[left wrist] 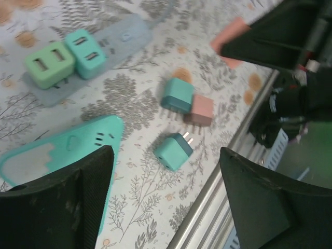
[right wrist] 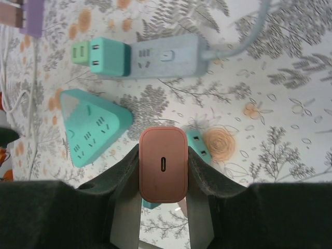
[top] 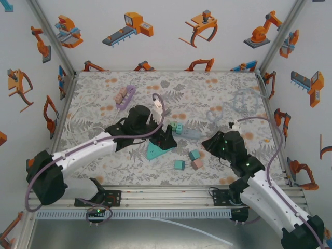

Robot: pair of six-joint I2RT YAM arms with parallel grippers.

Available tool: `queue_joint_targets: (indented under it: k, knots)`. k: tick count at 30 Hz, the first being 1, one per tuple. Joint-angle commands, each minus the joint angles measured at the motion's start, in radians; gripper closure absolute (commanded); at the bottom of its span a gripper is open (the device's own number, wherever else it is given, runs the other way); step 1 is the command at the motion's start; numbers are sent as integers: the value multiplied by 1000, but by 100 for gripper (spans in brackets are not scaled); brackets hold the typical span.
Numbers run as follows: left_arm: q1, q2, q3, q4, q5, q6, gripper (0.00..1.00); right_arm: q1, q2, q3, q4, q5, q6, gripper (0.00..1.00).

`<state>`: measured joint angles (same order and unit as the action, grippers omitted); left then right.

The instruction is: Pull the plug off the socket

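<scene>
While the right gripper [right wrist: 162,179] is clenching it between dark, felt-like fingers [right wrist: 124,176], the pink plug [right wrist: 162,161] is sitting clear of every socket, over the floral table cover [right wrist: 290,104]; it is showing as a smooth, rounded-corner block with a small oval slot in its end. Near it the teal triangular socket [right wrist: 93,124] is lying flat, glossy plastic with rounded corners, rows of slots and a scuffed pale patch at one corner. Beyond, a grey-blue power strip [right wrist: 166,54] is carrying a teal plug [right wrist: 109,56] and a green plug [right wrist: 80,52] side by side at its end. The left wrist view is adding two loose teal plugs [left wrist: 174,151], one with metal prongs showing, and a second pink plug [left wrist: 199,110] touching the other teal one. The left gripper [left wrist: 165,171] is hanging released, ribbed black fingers spread wide with nothing between them, one finger overlapping the socket's edge; contact cannot be told. From above, the left arm [top: 88,150] is reaching diagonally to the table's middle, and the right arm [top: 270,192] is bending at the elbow, wrist pointing inward.
</scene>
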<state>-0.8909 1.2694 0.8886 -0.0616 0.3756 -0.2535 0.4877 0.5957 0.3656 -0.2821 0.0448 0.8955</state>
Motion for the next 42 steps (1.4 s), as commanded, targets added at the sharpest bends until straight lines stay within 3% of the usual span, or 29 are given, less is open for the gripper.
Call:
queue_joint_targets:
  k: [1,9,22,29,42]
  knots:
    - [-14,-75,-53,45,13,79,10,-5,-22,-46,-1,40,53,100]
    - [-15,-113,-85,40,-106,77,2,-8,11,-129,107,20,68,100]
    - [-14,-111,-91,40,-162,69,1,-9,95,-191,202,-7,106,82]
    - [-14,-115,-93,33,-185,66,2,-8,88,-190,137,25,126,64]
    - [-14,-121,-96,9,-254,54,3,-9,19,-136,-26,107,130,44]
